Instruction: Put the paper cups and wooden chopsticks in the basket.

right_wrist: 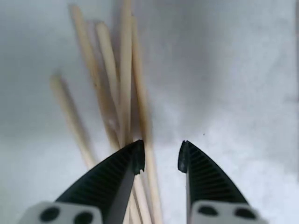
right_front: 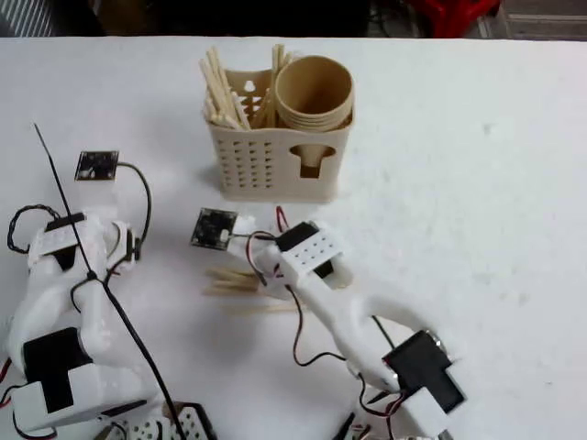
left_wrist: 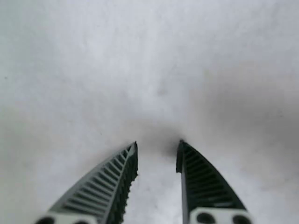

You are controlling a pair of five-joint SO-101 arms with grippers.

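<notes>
Loose pale wooden chopsticks (right_front: 225, 289) lie on white table (right_front: 477, 183), near front of cream perforated plastic basket (right_front: 275, 170). Basket holds stacked tan paper cups (right_front: 314, 92) and upright chopstick bundle (right_front: 223, 90). Over loose sticks: right gripper (right_wrist: 159, 156), jaws spread. Over bare table: left gripper (left_wrist: 156, 149), jaws spread.

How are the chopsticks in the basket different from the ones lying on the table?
The chopsticks in the basket stand up, leaning; the chopsticks on the table lie flat. The basket ones sit beside paper cups; the table ones lie by the right claw. Both are pale wood.
</notes>
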